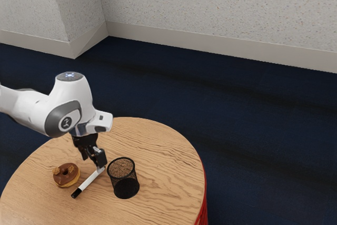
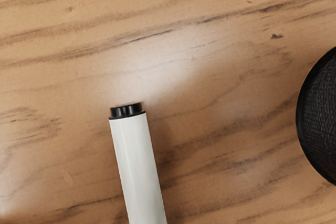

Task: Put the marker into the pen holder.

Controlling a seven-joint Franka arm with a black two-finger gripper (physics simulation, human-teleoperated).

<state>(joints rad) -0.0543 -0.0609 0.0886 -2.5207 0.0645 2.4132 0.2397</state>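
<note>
Low in exterior view, left of centre: black two-finger gripper just above white end of white marker; how far open and whether it has hold of marker, cannot tell. Marker outside holder, slanting toward lower left, black cap end foremost. Black mesh pen holder upright just right of it; chocolate-glazed donut at left, on round wooden table.

Wrist view: marker's narrow black end plug and white barrel over wood grain, holder's curved rim apart from it.
</note>
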